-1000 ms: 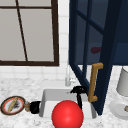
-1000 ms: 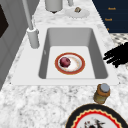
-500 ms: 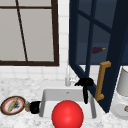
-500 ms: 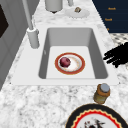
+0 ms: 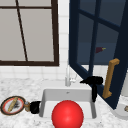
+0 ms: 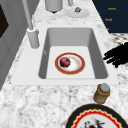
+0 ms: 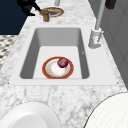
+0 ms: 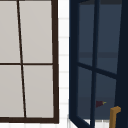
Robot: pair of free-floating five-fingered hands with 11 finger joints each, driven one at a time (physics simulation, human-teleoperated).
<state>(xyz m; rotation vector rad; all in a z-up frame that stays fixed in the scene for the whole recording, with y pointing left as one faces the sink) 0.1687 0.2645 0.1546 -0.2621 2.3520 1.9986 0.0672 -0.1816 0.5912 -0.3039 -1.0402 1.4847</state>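
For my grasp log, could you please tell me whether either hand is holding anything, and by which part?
Nothing is held. The right hand hangs in the air beside the cabinet door's handle, apart from it; the left hand floats by the jar, not gripping it.

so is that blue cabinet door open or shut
Open. The cabinet door is swung out from the wall over the sink, its wooden handle beside the right hand.
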